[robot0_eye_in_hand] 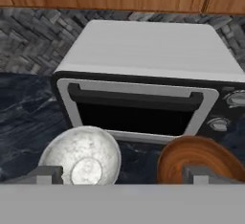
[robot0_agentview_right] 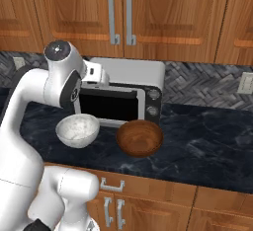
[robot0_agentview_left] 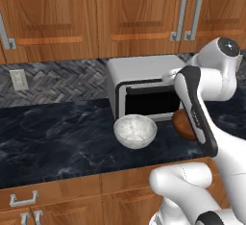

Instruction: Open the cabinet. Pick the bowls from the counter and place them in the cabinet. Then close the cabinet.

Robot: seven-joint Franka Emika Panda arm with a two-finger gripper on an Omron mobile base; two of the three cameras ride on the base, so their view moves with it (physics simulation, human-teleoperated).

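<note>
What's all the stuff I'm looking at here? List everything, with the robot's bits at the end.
speckled bowl: one, whitish-grey, on the counter before the toaster oven.
wooden bowl: one, dark brown, on the counter beside the speckled bowl.
toaster oven: one, white with dark door, on the counter against the wall.
counter: one, black with pale veins.
cabinet: one, reddish-brown, two doors shut, paired silver handles, above the toaster oven.
wall outlets: two, white, on the grey tiled wall.
drawers: wood, silver handles, under the counter.
gripper: one, open, above the bowls.

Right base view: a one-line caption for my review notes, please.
Speckled bowl and wooden bowl sit on the counter before the toaster oven, cabinet doors shut above.
</note>
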